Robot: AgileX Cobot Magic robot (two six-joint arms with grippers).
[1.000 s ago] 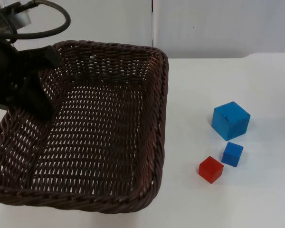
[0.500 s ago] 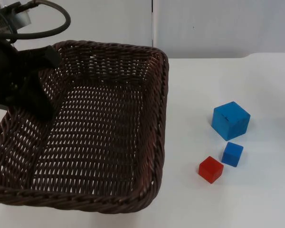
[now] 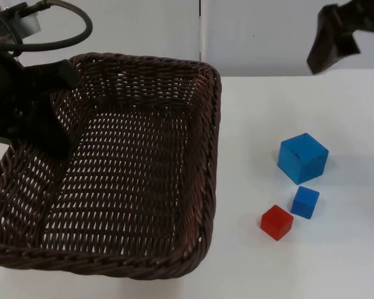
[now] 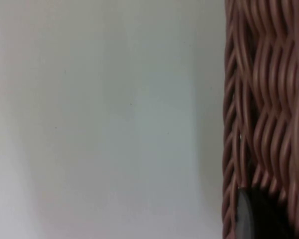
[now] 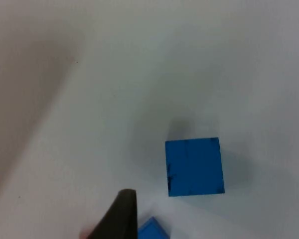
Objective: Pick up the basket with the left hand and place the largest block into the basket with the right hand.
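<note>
The left gripper (image 3: 47, 134) is clamping the left rim of the dark brown wicker basket (image 3: 193, 156), its black fingers closed over the woven edge where the rim meets the wall; in the left wrist view the basket weave (image 4: 261, 114) is running right beside a black fingertip (image 4: 259, 216), with bare white table (image 4: 104, 119) alongside. The basket is sitting tilted toward the camera in the top view, its near rim hanging low and wide, its far rim lying close to the grey partition wall (image 3: 268, 31). The right gripper (image 3: 352, 37) is hovering high near the far right of the table, in front of the partition, well apart from the blocks; whether its fingers are spread or closed I cannot tell, and it is holding nothing that is visible. Below it, the large blue block (image 3: 302, 157) is resting on the white table (image 3: 255, 112) well to the right of the basket, and it is also appearing in the right wrist view (image 5: 194, 167). Just in front of it the small blue block (image 3: 305, 202) is standing, with the red block (image 3: 277, 222) just beside that one, nearer the basket.
</note>
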